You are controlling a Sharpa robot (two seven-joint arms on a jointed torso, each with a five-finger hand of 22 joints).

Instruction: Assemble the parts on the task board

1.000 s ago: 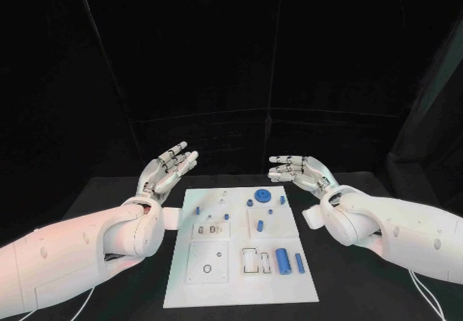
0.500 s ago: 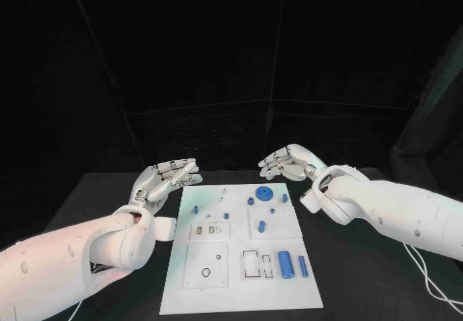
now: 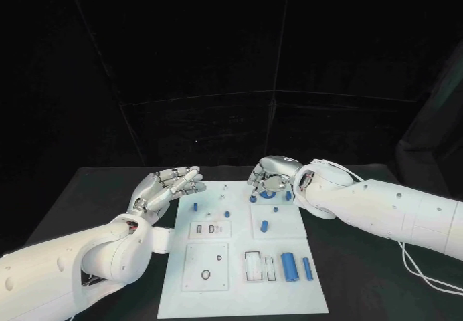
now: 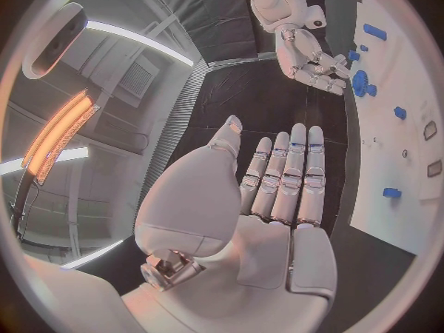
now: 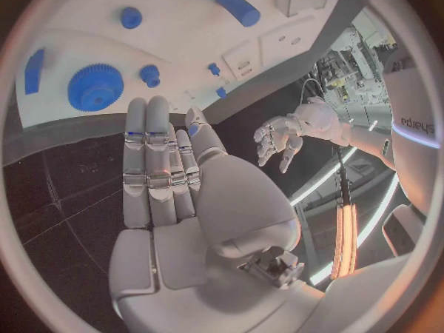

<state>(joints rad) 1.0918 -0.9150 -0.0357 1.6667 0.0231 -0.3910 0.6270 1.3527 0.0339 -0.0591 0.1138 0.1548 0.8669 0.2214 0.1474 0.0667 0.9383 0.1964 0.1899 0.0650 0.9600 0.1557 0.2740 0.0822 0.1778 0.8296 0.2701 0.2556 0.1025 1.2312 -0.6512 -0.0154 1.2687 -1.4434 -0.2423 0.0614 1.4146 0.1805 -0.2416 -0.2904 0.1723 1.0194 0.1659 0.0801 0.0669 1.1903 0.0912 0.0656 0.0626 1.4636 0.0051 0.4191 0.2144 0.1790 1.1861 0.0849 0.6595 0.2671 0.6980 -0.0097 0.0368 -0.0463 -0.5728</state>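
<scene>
Right hand [image 3: 273, 175] lowered over task board [image 3: 241, 267], left hand [image 3: 164, 187] higher

- My work rests on a black table [image 3: 87, 194], a dark, plain top running out to either side of the board.
- The white task board [image 3: 241, 294] lies flat on the table, in its middle, long side running away from me.
- A thin pale cable [image 3: 425, 274] lies on the table to the right of the board, near my right arm.
- Another pale cable [image 3: 89, 284] shows to the left of the board, under my left arm.
</scene>
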